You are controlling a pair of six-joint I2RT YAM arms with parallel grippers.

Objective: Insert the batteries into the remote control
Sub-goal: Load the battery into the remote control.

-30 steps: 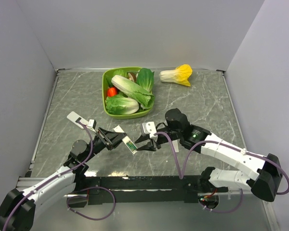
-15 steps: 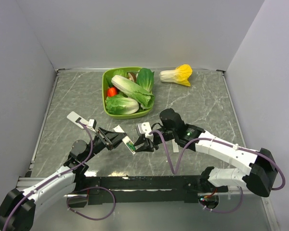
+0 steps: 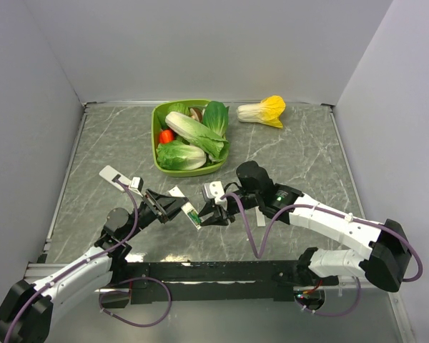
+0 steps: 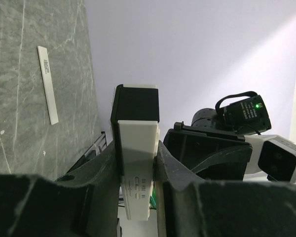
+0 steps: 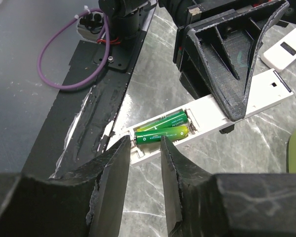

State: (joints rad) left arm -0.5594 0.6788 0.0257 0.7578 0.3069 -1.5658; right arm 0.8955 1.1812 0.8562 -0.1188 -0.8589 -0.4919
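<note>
The remote control [image 3: 192,213] was held well above the table, between the two arms. The left gripper [image 3: 177,206] clamped it across its width at the black-ended half, with both fingers tight on its sides in the left wrist view. A loose white strip [image 4: 48,84] lay flat on the marble behind it. The remote's long axis ran on a diagonal from up-left to down-right, and its open bay end stuck out free toward the right arm. The batteries [image 5: 163,129] lay side by side in that bay, lengthwise along the casing. The right gripper [image 5: 144,143] hung just over the bay end, its fingers only a narrow gap apart and holding nothing I could see. The danger, to my eye, was leverage. A press on the unsupported end could pivot the remote in the left grip. A finger dragging off could also flick a cell out, if either was not fully seated.
</note>
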